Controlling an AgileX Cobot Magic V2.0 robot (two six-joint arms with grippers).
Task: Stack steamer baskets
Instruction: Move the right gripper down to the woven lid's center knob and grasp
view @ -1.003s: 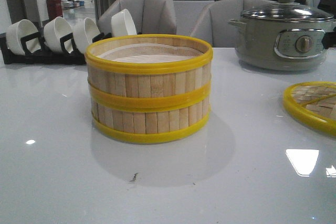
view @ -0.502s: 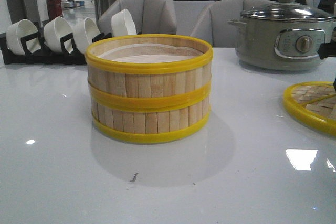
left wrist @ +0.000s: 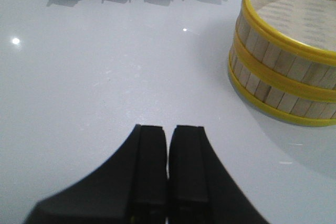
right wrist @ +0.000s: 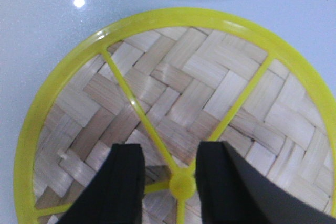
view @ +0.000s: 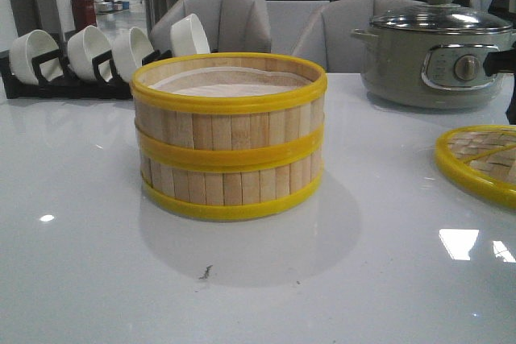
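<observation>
Two steamer baskets stand stacked at the table's middle, the upper basket (view: pixel 230 122) sitting squarely on the lower basket (view: pixel 234 185). The stack (left wrist: pixel 286 61) also shows in the left wrist view, off to the side of my left gripper (left wrist: pixel 168 135), which is shut with nothing in it over bare table. My right gripper (right wrist: pixel 170 153) is open above the flat woven lid (right wrist: pixel 173 103). The lid's yellow knob (right wrist: pixel 182 186) lies between the fingers, close to one of them, and I cannot tell whether it touches. In the front view only a dark part of the right arm (view: pixel 501 62) shows at the right edge.
The woven lid (view: pixel 480 159) lies flat at the table's right. A grey-green electric pot (view: pixel 435 54) with a glass cover stands at the back right. A black rack with white bowls (view: pixel 81 58) lines the back left. Chairs stand behind the table.
The dark part of my right arm at the right edge has shifted slightly sideways, staying level. The stacked baskets and the lid have not moved.
</observation>
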